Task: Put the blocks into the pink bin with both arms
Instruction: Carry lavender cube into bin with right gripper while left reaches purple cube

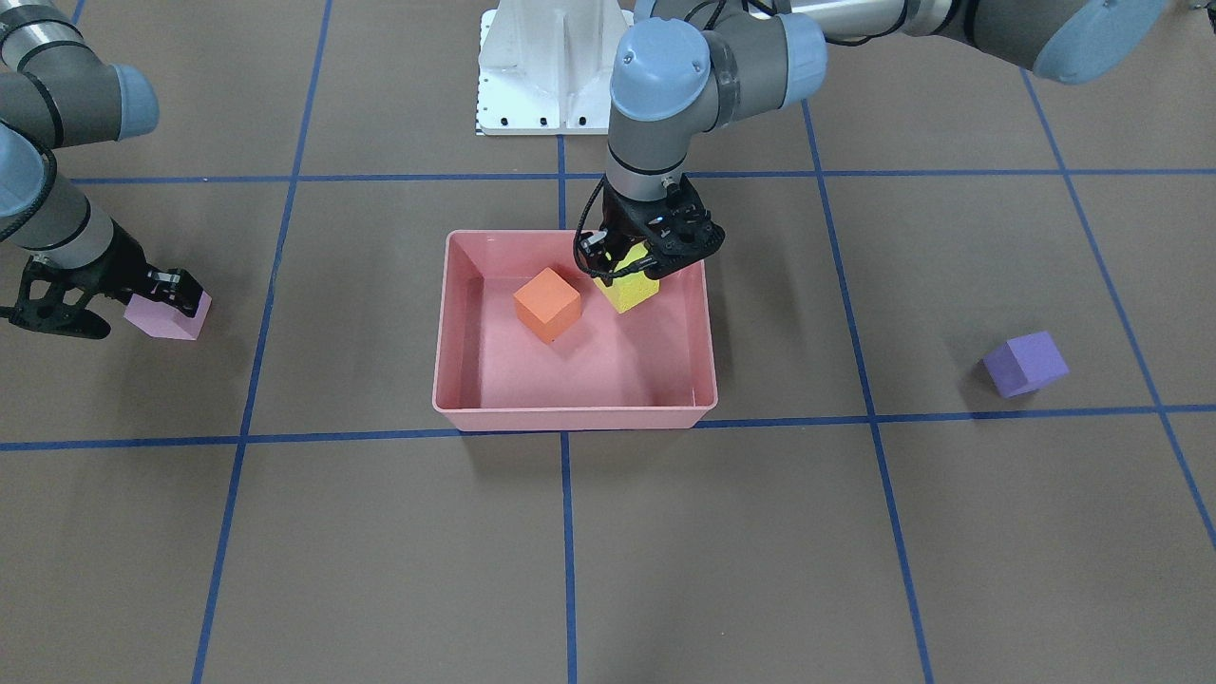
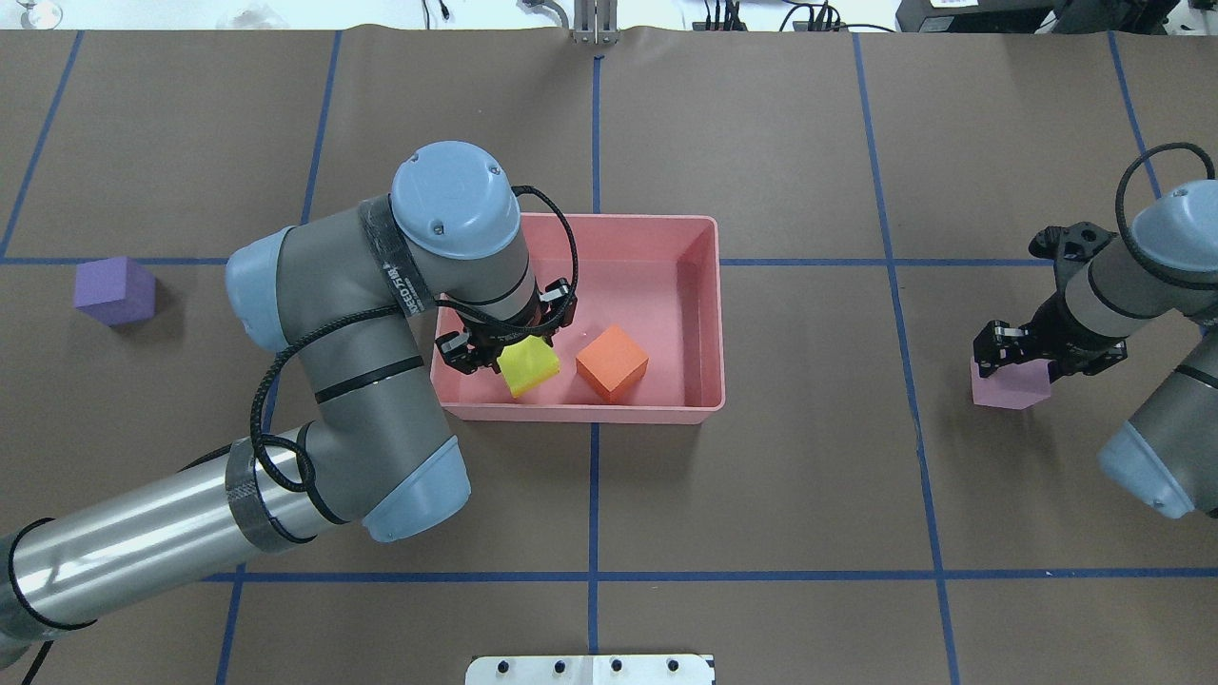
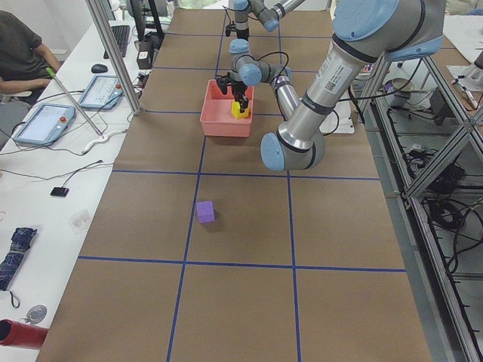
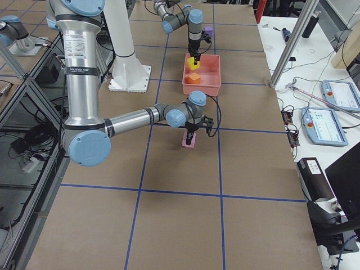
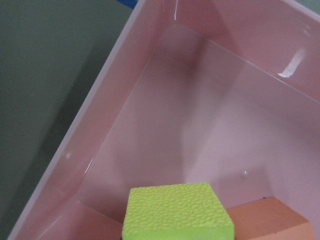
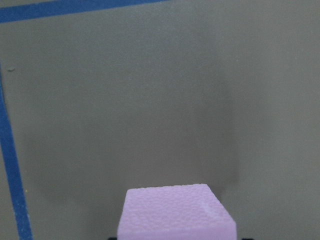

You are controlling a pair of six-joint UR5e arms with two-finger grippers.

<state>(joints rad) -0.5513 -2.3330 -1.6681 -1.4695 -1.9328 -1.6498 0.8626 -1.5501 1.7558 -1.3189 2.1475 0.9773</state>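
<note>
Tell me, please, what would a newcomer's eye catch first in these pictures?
The salmon-pink bin in the middle of the table draws the eye, with an orange cube lying inside and the left tool letting go of a yellow cube over its floor. At the robot's right, the right tool sits over a light pink cube on the table; a purple cube lies alone at its left.

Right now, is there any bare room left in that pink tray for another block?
Yes. In the pink bin, the floor is bare along the wall farthest from the robot, beyond the orange block and yellow block. The robot-side half is crowded: both blocks, plus the left gripper letting go of the yellow one.
</note>
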